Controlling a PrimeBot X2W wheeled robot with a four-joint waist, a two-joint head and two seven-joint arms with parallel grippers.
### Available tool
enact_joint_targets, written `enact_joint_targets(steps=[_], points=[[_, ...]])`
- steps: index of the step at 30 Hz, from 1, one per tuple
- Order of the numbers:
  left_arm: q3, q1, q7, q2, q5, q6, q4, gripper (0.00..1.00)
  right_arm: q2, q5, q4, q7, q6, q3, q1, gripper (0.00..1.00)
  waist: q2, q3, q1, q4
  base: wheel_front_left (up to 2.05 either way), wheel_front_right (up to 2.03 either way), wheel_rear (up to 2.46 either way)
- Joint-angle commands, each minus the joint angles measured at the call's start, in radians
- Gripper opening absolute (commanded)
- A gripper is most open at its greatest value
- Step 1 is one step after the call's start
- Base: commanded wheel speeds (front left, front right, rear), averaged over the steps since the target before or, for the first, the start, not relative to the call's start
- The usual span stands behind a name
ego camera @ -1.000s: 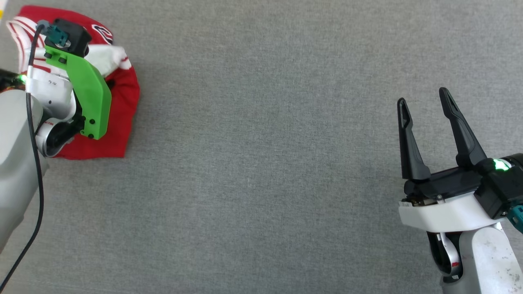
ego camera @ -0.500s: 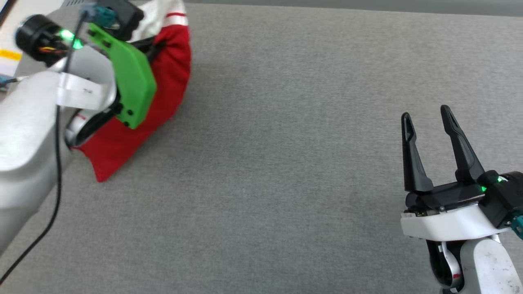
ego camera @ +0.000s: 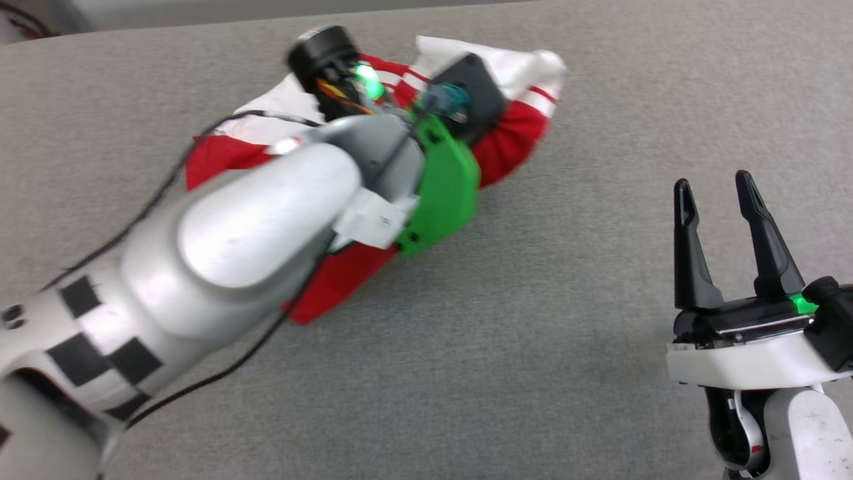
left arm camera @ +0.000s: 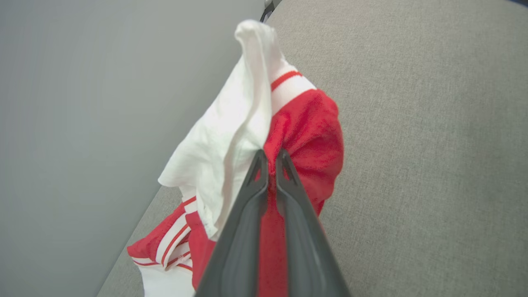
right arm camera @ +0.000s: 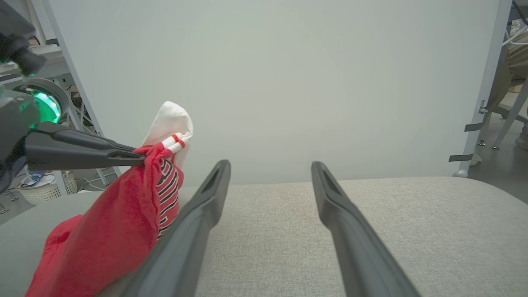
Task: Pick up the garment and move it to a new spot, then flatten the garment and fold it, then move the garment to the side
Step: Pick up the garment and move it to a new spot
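Just one garment (left arm camera: 305, 123), clamped in the left hand (left arm camera: 270, 154); right hand (ego camera: 714, 190) apart, empty.

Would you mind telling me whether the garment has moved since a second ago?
Yes. The garment lay bunched on the grey surface; now the left gripper, shut on it, has lifted its top up off that surface, lower end trailing.

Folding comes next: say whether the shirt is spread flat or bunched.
Bunched: the shirt hangs crumpled from the left fingers, shut on it.
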Motion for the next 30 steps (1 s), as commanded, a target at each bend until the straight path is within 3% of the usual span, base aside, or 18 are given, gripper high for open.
enact_joint_targets(steps=[1,7,11,20,22,23,24,30], points=[[-0.020,-0.021,-0.019,-0.034,-0.009,-0.003,0.013,0.00,-0.002,0.008,-0.003,-0.005,-0.001,-0.009,-0.001,1.00,-0.0001,0.039,0.0000,-0.064,0.00,0.00,0.00],[-0.069,0.018,-0.038,-0.189,0.001,-0.003,0.069,0.00,-0.002,0.027,-0.007,-0.005,-0.001,-0.040,-0.009,1.00,-0.0001,0.077,0.0000,-0.109,0.00,0.00,0.00],[-0.071,0.136,0.038,-0.275,0.069,-0.003,0.068,0.00,-0.002,0.037,-0.014,-0.005,-0.001,-0.067,-0.024,1.00,-0.0001,0.105,0.0000,-0.127,0.00,0.00,0.00],[-0.071,0.368,0.163,-0.326,0.191,-0.003,0.084,0.00,-0.002,0.055,-0.019,-0.005,-0.001,-0.097,-0.054,1.00,-0.0001,0.148,0.0000,-0.144,0.00,0.00,0.00],[-0.071,0.369,0.124,-0.325,0.204,-0.003,0.098,0.00,-0.002,0.051,-0.016,-0.005,-0.001,-0.098,-0.054,1.00,-0.0001,0.142,0.0000,-0.135,0.00,0.00,0.00],[-0.071,0.364,0.097,-0.328,0.206,-0.003,0.107,0.39,-0.002,0.049,-0.015,-0.005,-0.001,-0.099,-0.052,1.00,-0.0001,0.138,0.0000,-0.130,0.00,0.00,0.00],[-0.071,0.356,0.056,-0.332,0.212,-0.003,0.118,1.00,-0.002,0.045,-0.013,-0.005,-0.001,-0.101,-0.049,1.00,-0.0001,0.129,0.0000,-0.122,0.00,0.00,0.00],[-0.071,0.288,-0.234,-0.355,0.225,-0.003,0.199,1.00,-0.002,0.020,-0.003,-0.005,-0.001,-0.117,-0.019,1.00,-0.0001,0.050,0.0000,-0.073,0.00,0.00,0.00]])
